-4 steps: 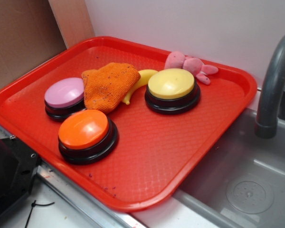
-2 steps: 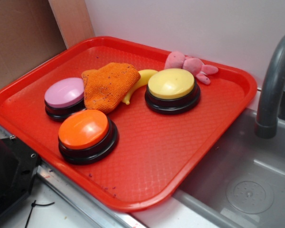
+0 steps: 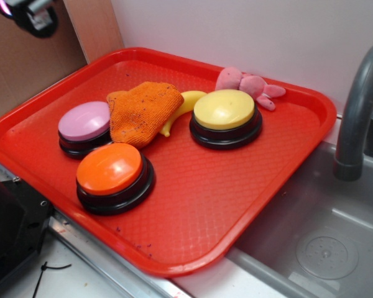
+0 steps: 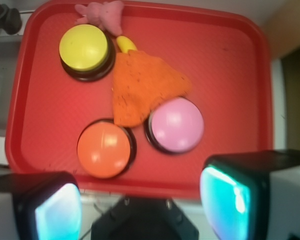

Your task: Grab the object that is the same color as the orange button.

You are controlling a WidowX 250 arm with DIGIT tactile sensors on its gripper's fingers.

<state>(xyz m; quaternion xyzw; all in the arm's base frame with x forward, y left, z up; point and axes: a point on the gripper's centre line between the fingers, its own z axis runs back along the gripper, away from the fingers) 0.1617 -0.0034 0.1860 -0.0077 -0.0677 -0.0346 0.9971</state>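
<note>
Orange cloth (image 3: 143,112) lies draped at centre of the red tray (image 3: 236,205), its edges against the pink button (image 3: 84,127) and the orange button (image 3: 112,174), covering most of the banana (image 3: 188,102); note the colour match that marks it as your target; the hand (image 4: 140,200) hangs high over the tray's near edge, fingers spread wide and empty, well apart from the cloth; in the exterior view only a part of the arm shows at upper left; yellow button (image 3: 225,117) and pink plush (image 3: 248,84) sit toward upper right.

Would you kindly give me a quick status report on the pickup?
Gripper open, high above red plastic tray. Orange knitted cloth ungrasped, draped over yellow banana. Orange domed button and pink-topped button crowd it.
</note>
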